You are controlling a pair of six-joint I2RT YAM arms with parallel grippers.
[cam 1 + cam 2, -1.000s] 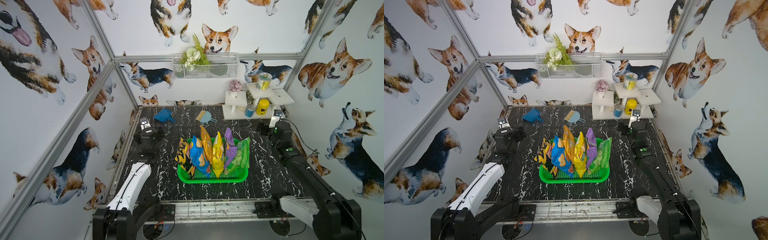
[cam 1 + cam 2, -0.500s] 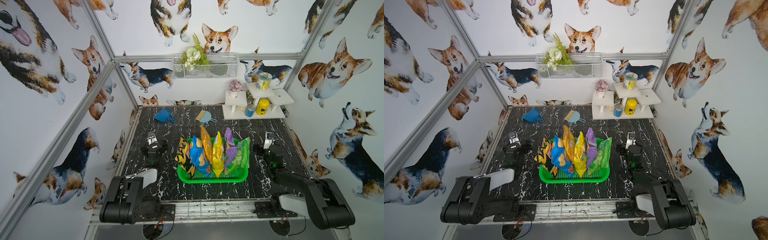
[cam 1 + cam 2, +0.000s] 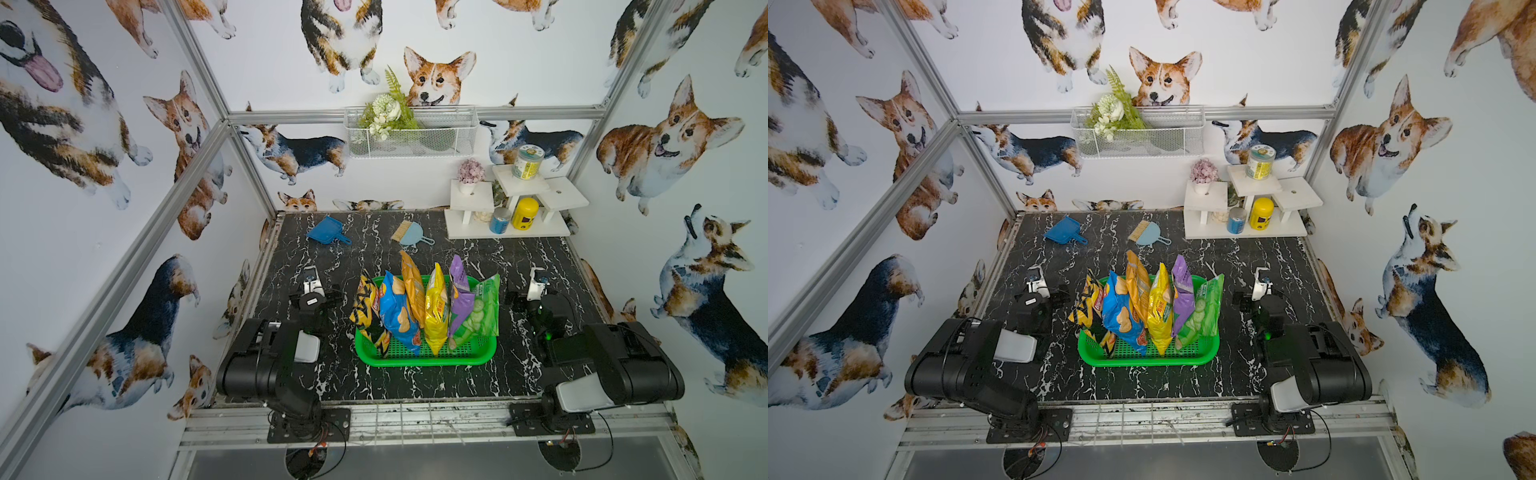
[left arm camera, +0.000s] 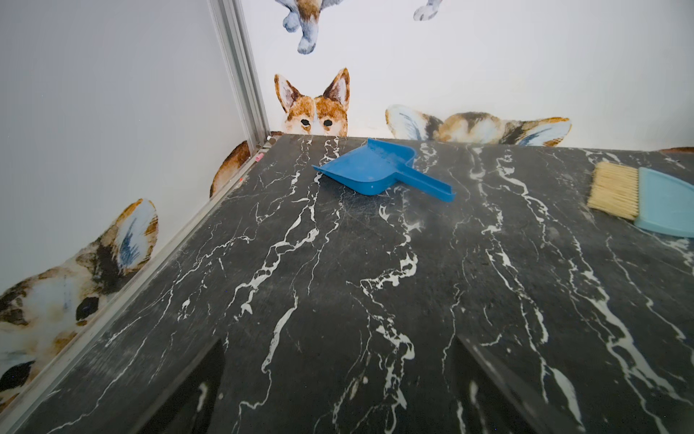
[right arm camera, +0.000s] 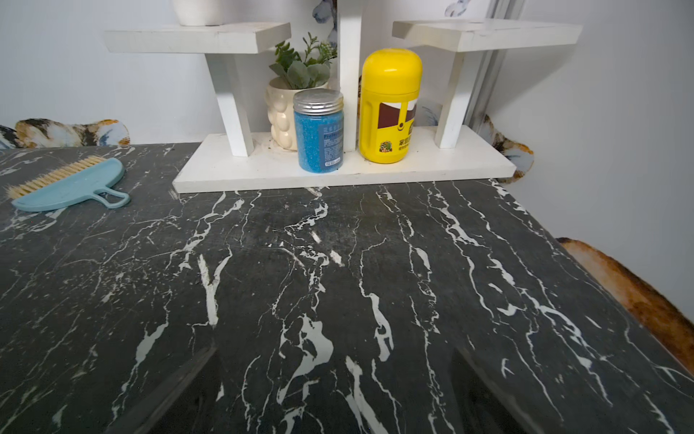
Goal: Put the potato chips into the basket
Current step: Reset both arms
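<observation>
Both top views: six bags of potato chips [image 3: 1121, 311] stand on edge, packed side by side in the green basket [image 3: 428, 360] at the middle of the black marble table [image 3: 415, 386], a little toward its near edge. From the table's left run the black-and-yellow bag [image 3: 362, 309], the blue bag [image 3: 397, 311], the orange bag [image 3: 411, 286], the yellow bag [image 3: 436, 311], the purple bag [image 3: 459, 299] and the green bag [image 3: 482, 311], which leans at the basket's right end. The left gripper [image 3: 316, 296] sits low beside the basket toward the left edge, and the right gripper [image 3: 534, 297] toward the right edge; neither touches basket or bags. A blue dustpan [image 3: 328, 230] and a pale blue brush [image 3: 409, 235] lie near the far edge, and a white shelf stand [image 3: 507, 232] fills the far right corner.

Left wrist view: the left gripper's dark fingers [image 4: 187, 398] are spread wide with only bare marble between them, gripping nothing. The dustpan lies ahead near the far left corner.

Right wrist view: the right gripper's fingers [image 5: 180, 398] are spread just as wide and are just as empty. Ahead, a blue jar [image 5: 319, 131] and a yellow can [image 5: 388, 107] stand side by side on the stand's base
</observation>
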